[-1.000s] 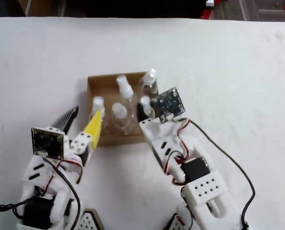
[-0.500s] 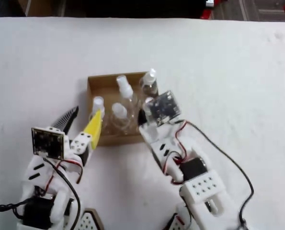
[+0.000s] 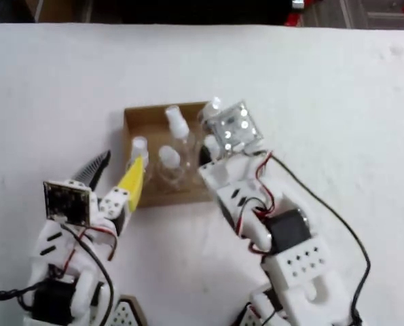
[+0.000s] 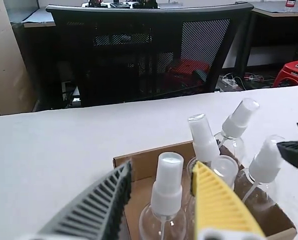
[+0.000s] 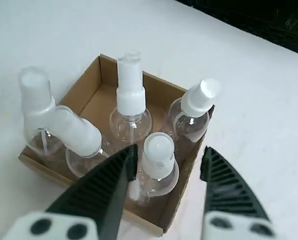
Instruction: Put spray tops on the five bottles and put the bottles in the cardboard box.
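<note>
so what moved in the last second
The right gripper shifted away from the table's near edge, farther over the cardboard box, and is open above the bottles. Nothing was taken hold of or let go. The left gripper, open beside the box, and the bottles inside it stayed put.

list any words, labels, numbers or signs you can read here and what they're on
No readable text.
Bottles: clear, no labels; the spray tops are plain white.
Cardboard box: bare brown walls, no print in sight.
Circuit board on the left arm's wrist: any marks are too small to read.
</note>
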